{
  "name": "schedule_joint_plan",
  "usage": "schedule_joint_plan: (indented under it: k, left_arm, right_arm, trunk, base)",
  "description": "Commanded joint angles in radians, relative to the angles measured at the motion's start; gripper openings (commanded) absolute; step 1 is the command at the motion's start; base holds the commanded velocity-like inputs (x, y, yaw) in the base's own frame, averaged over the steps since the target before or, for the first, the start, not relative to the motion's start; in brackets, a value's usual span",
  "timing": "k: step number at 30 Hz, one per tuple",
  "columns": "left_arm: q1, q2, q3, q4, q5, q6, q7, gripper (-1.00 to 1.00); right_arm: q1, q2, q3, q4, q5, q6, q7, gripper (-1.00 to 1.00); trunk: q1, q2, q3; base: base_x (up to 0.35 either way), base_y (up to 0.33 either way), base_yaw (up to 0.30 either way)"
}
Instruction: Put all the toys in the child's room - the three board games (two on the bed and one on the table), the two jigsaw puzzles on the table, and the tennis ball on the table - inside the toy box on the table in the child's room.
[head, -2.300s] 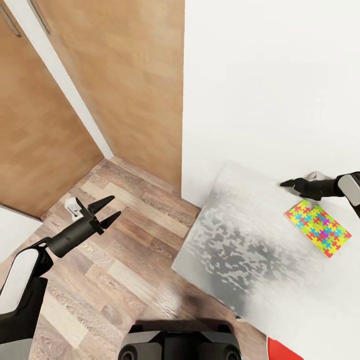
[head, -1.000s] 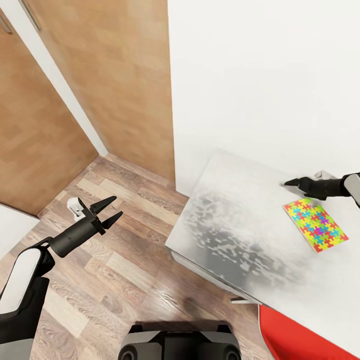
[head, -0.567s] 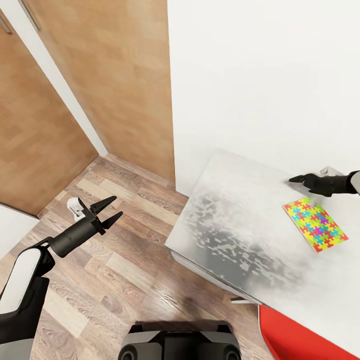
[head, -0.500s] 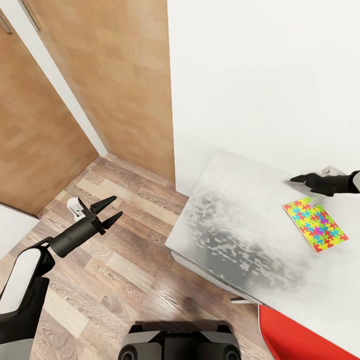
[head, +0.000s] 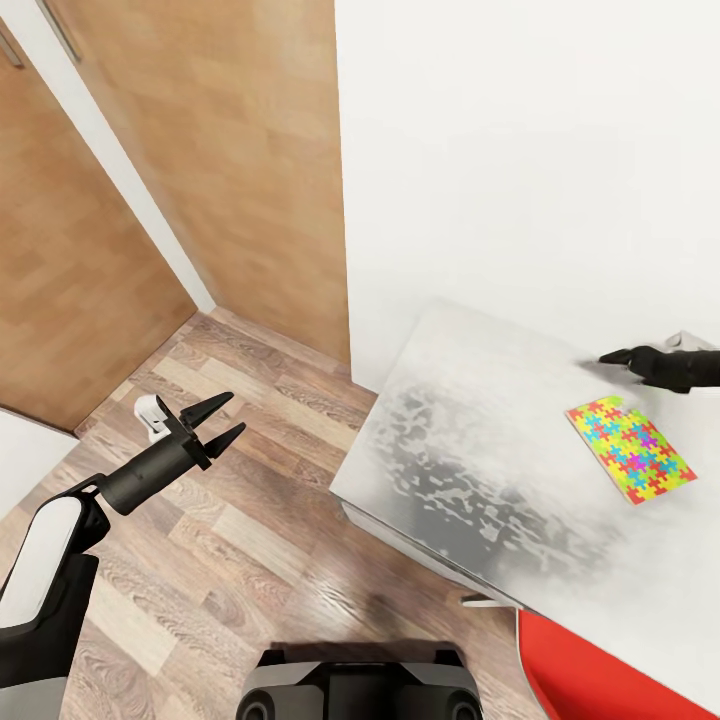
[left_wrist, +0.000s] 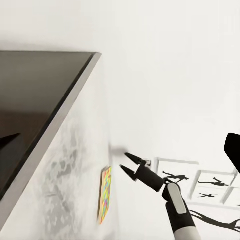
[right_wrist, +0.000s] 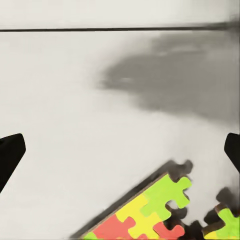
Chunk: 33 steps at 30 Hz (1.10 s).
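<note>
Since half a second ago the right gripper (head: 612, 356) has drawn back toward the right edge of the head view, its tip now farther from the middle of the surface (head: 480, 450); nothing else has shifted. Right arm reaches in from the right side, roughly level above the surface, pointing left. In the left wrist view its two fingers (left_wrist: 131, 159) stand clearly parted with nothing between them; in the right wrist view each dark fingertip sits at an opposite edge, wide apart, over the pale mottled top.

One jigsaw puzzle (head: 630, 449) lies flat on the surface, just below the right gripper in the head view and not touching it. Its green, yellow and red pieces (right_wrist: 150, 210) show close beneath the right wrist camera.

Left arm is extended forward and to the left over the wood-plank floor (head: 240, 500), well apart from the surface. Left gripper (head: 220, 420) is spread open, empty, fingers pointing up and right.

A red chair seat (head: 590, 670) shows at the lower right.
</note>
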Motion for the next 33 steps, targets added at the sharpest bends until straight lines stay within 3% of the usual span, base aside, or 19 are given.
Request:
schedule_joint_plan:
  k: [1,12,19,27,33]
  left_arm:
    - [-0.001,0.000,0.001,0.000,-0.007,0.004,-0.008,1.00]
    - [-0.001,-0.003,0.001,0.000,-0.008,0.004,-0.008,1.00]
    - [-0.001,-0.005,0.001,0.000,-0.009,0.004,-0.008,1.00]
    - [-0.001,-0.006,0.001,0.000,-0.009,0.004,-0.008,1.00]
    - [-0.001,-0.006,0.001,0.000,-0.010,0.004,-0.009,1.00]
  right_arm:
    - [-0.001,-0.009,0.005,0.000,0.007,0.001,0.009,1.00]
    - [0.016,-0.069,0.005,0.000,0.005,0.057,0.011,1.00]
    - [0.108,-0.104,0.005,-0.029,0.007,0.105,0.077,1.00]
    - [0.170,-0.112,0.006,-0.054,0.009,0.118,0.153,1.00]
    - [0.187,-0.112,0.006,-0.060,0.009,0.121,0.174,1.00]
  trunk:
    - [0.001,-0.002,-0.001]
    - [0.001,-0.002,-0.001]
    - [0.001,-0.002,-0.001]
    - [0.001,-0.002,-0.001]
    - [0.001,-0.002,-0.001]
  base:
    - [0.000,0.000,0.000]
    - [0.000,0.000,0.000]
    - [0.000,0.001,-0.008]
    - [0.000,0.101,-0.125]
    - [0.000,0.233,-0.087]
